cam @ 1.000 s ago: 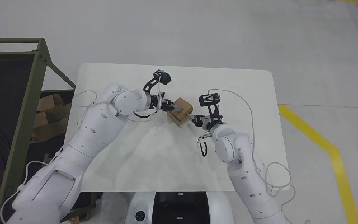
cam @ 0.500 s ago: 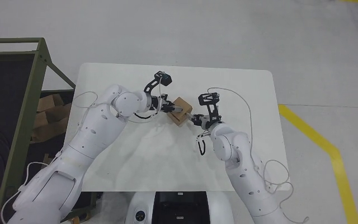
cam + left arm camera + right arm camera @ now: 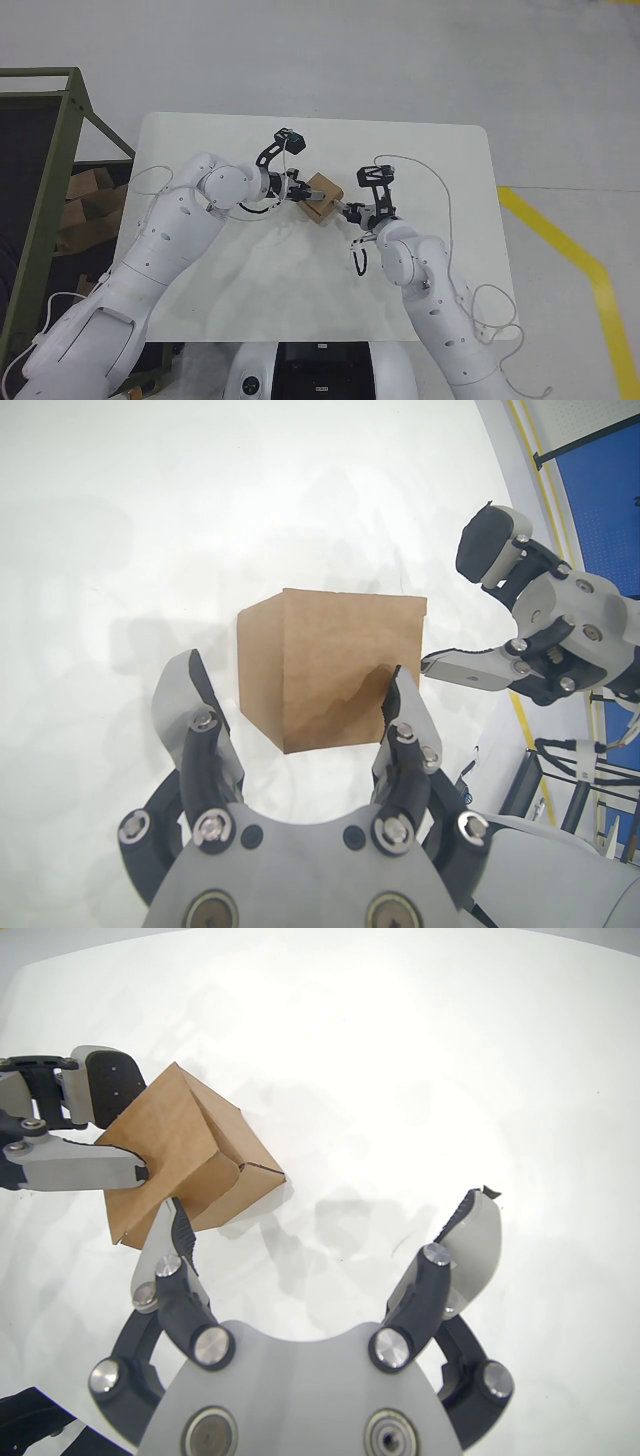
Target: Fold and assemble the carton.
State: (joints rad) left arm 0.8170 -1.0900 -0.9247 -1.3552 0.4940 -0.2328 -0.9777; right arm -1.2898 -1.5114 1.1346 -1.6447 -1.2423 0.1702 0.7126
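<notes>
The step in hand seems to be the closing of the carton [image 3: 190,1153] at the end that faces the right gripper [image 3: 325,1200]. There the flaps are folded inward, but one edge stands a little out, so I judge the assembling as well advanced and not yet complete. The carton stands on the white counter [image 3: 400,1053] between the two grippers. The right gripper has its fingers wide apart. One finger [image 3: 172,1228] touches the near lower edge of the carton and the other is well apart from it, over bare counter, so the carton lies off to one side of this gripper and not in its middle. The left gripper [image 3: 295,667] is on the opposite side, also spread. The carton sits just ahead, between its fingers, with one pad [image 3: 397,695] touching a side wall and the other finger just beside the carton with a small gap. Nothing is clamped. The next move probably calls for the left gripper to brace the carton while the right finger pushes the loose flap in gently, because a light carton can slide away.
</notes>
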